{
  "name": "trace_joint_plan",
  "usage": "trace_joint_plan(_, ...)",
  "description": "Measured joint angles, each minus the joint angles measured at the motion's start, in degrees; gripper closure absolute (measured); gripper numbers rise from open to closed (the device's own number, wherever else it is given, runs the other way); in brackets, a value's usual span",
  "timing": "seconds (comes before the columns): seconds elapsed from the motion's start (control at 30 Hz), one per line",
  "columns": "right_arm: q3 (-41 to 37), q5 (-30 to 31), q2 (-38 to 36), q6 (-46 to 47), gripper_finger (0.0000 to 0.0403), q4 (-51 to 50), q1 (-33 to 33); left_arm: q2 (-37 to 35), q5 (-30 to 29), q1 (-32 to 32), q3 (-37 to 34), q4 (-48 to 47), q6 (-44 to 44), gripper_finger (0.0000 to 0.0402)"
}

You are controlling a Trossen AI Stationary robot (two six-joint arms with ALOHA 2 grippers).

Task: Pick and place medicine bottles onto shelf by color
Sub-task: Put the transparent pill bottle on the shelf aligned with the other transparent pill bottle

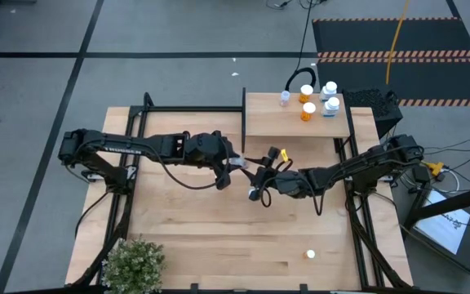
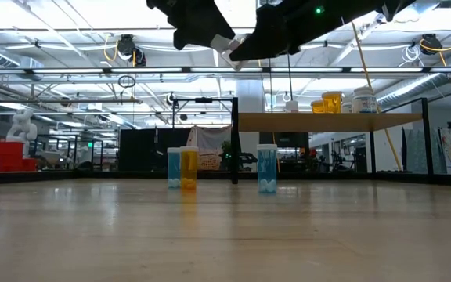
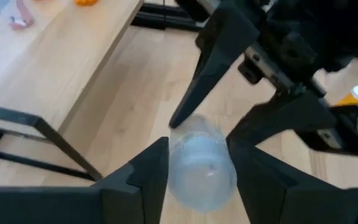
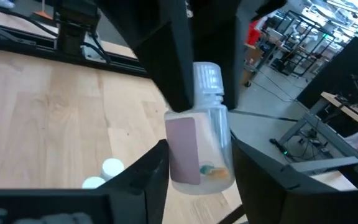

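Both grippers meet in the middle of the high view, up in the air above the table point(image 1: 219, 245). Left gripper point(image 3: 194, 168) has its two dark fingers squeezed on a clear bottle point(image 3: 201, 165). Right gripper point(image 4: 197, 165) has its fingers on each side of the same clear bottle point(image 4: 201, 146), which has a white cap and a pale label. I cannot tell if the right fingers press it or just sit beside it. In the low view, three more bottles stand on the table: a blue one point(image 2: 174, 168) touching an orange one point(image 2: 188, 168) left of center, and another blue one point(image 2: 267, 168) near the middle. The shelf point(image 1: 268, 118) sits in the upper middle of the high view. On it stand orange bottles point(image 1: 307, 102) and white bottles with blue labels point(image 1: 330, 98), close together. A small white cap point(image 1: 310, 255) shows at the lower right of the table. A green plant point(image 1: 133, 265) sits at the lower left.
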Motion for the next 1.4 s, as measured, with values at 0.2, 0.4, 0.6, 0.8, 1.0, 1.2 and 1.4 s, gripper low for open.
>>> trace_joint_plan(0.2, 0.0, -0.2, -0.5, 0.1, 0.0246, -0.4, 0.1, 0.0, -1.8, -1.3, 0.0, 2.8, 3.0, 0.0185)
trace_joint_plan(0.4, 0.0, -0.1, -3.8, 4.4, 0.0249, -4.1, 0.5, -3.7, -8.7, -2.9, 0.0, 4.1, 9.4, 0.0139)
trace_joint_plan(0.6, -0.1, -0.1, -9.5, 11.8, 0.0249, -11.4, 0.8, -8.4, -12.5, -4.4, 0.1, 4.6, 13.5, 0.0124)
trace_joint_plan(0.8, -5.9, -0.5, -15.9, 14.2, 0.0247, -5.1, 0.7, -8.1, -12.6, -4.3, -3.8, 9.4, 14.1, 0.0124)
trace_joint_plan(1.0, -15.6, -7.7, -19.5, 15.2, 0.0246, 16.3, -0.5, -7.5, -12.0, -2.0, -11.9, 28.9, 12.9, 0.0124)
trace_joint_plan(1.2, -19.2, -8.0, -20.0, 15.9, 0.0245, 26.6, -0.7, -4.0, -4.2, -1.0, -17.7, 49.3, 14.0, 0.0124)
trace_joint_plan(1.4, -19.3, -10.8, -18.3, 17.1, 0.0244, 31.3, -1.1, 1.4, -2.5, -1.3, -17.8, 55.5, 15.1, 0.0124)
